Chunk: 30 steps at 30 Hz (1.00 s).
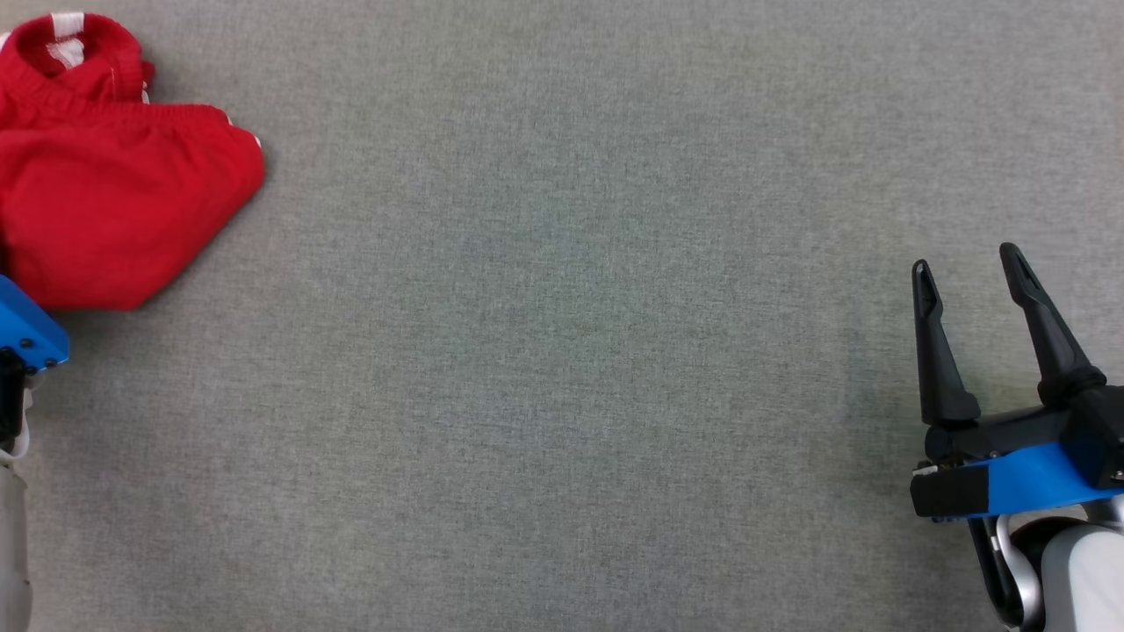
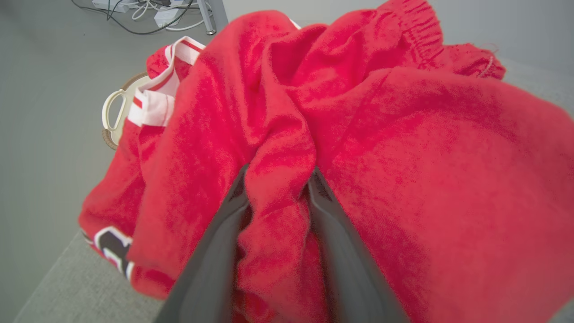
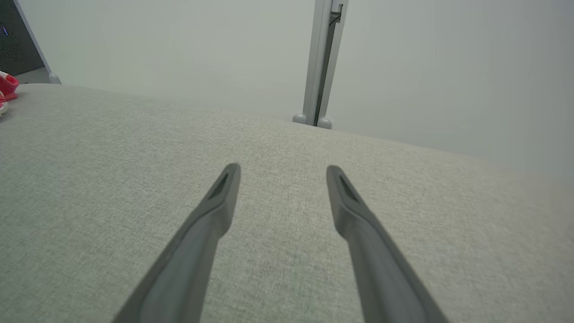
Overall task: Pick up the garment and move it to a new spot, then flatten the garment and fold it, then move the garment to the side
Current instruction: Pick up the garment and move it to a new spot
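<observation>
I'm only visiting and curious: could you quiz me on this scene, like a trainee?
1. True or false: the right gripper holds the garment.
2. The garment is mostly: A blue, B red, C green?
3. Fill in: a fold of cloth is pinched by the ___ gripper.
Key: 1 false, it stands open and empty; 2 B; 3 left, the left gripper.

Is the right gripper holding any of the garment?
No, the right gripper has its fingers apart over bare table, and the garment lies far off at the view's left edge.
</observation>
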Motion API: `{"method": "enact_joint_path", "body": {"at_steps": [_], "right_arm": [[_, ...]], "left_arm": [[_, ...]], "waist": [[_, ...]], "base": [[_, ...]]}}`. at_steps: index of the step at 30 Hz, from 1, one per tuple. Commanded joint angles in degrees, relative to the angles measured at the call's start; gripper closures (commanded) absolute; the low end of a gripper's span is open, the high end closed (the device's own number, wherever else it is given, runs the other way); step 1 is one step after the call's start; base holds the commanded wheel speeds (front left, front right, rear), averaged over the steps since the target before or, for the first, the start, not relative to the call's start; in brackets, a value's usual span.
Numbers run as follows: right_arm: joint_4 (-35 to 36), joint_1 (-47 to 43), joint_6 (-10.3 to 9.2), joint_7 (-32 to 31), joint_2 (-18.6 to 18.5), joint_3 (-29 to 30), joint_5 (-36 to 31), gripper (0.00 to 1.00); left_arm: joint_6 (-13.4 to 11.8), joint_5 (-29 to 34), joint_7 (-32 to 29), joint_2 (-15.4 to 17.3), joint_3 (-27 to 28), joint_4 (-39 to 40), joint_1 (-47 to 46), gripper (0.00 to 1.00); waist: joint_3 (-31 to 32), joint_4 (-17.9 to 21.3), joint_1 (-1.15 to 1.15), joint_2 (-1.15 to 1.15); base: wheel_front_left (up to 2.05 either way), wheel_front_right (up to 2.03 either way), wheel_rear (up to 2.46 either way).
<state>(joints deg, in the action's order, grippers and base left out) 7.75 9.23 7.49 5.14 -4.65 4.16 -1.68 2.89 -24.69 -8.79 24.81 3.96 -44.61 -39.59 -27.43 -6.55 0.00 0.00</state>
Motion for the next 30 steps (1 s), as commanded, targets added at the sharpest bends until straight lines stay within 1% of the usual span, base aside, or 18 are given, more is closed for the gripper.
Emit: {"method": "enact_joint_path", "body": {"at_steps": [1, 5, 8, 12, 14, 19, 22, 26, 27, 28, 30], "right_arm": [[-0.3, 0.5, 0.01, 0.5, 0.1, 0.0, 0.3, 0.0], [-1.5, -0.5, 0.01, 1.0, 0.3, -0.1, 0.8, 0.0], [-2.8, -1.0, 0.01, 1.6, 0.7, -0.3, 1.3, 0.0], [-4.7, -1.7, 0.01, 2.7, 1.2, -0.5, 1.9, 0.0], [-5.5, -2.2, 0.01, 3.1, 1.4, -0.5, 2.1, 0.0], [-8.0, -3.1, 0.01, 4.4, 1.7, -0.9, 2.9, 0.0], [-9.2, -3.8, 0.01, 5.2, 1.8, -1.2, 3.9, 0.0], [-11.0, -4.3, 0.01, 6.2, 1.8, -2.0, 6.0, 0.0], [-11.0, -4.3, 0.01, 6.2, 1.8, -2.0, 6.0, 0.0], [-11.8, -4.6, 0.01, 6.7, 1.8, -2.2, 6.7, 0.0], [-12.4, -4.5, 0.01, 7.2, 1.8, -2.5, 7.4, 0.0]], "left_arm": [[0.6, 0.1, 1.3, 0.2, -0.3, -0.8, -0.8, 1.0], [1.1, 1.4, 5.5, 1.1, -1.2, -1.9, -1.8, 1.0], [1.2, 2.5, 9.5, 1.8, -2.0, -1.3, -3.3, 1.0], [1.5, 3.9, 14.2, 2.5, -2.9, 0.7, -6.0, 1.0], [1.6, 4.7, 15.5, 2.5, -3.9, 2.5, -7.5, 1.0], [1.3, 6.9, 15.8, 1.7, -6.6, 9.5, -10.8, 1.0], [1.5, 7.7, 14.5, 1.0, -8.4, 14.8, -12.4, 1.0], [2.0, 7.9, 12.0, -0.2, -10.7, 22.1, -13.8, 1.0], [2.0, 7.9, 12.0, -0.2, -10.7, 22.1, -13.8, 1.0], [2.1, 7.7, 10.5, -1.1, -11.9, 25.6, -14.6, 1.0], [2.4, 7.3, 9.0, -2.0, -13.3, 28.8, -15.2, 1.0]], "waist": [[0.9, 0.5, 0.0, 0.0], [3.3, 1.1, 0.0, 0.0], [5.6, 1.6, 0.0, 0.0], [9.2, 2.3, 0.0, 0.0], [10.8, 2.6, 0.0, 0.0], [14.5, 4.3, 0.0, 0.0], [16.2, 5.8, 0.0, 0.0], [18.2, 8.7, 0.0, 0.0], [18.2, 8.7, 0.0, 0.0], [18.9, 10.5, 0.0, 0.0], [19.3, 12.4, 0.0, 0.0]], "base": [[0.0, 0.0, 0.0], [0.0, 0.0, 0.0], [0.0, 0.0, 0.0], [0.0, 0.0, 0.0], [0.0, 0.0, 0.0], [0.0, 0.0, 0.0], [0.0, 0.0, 0.0], [0.0, 0.0, 0.0], [0.0, 0.0, 0.0], [0.0, 0.0, 0.0], [0.0, 0.0, 0.0]]}}
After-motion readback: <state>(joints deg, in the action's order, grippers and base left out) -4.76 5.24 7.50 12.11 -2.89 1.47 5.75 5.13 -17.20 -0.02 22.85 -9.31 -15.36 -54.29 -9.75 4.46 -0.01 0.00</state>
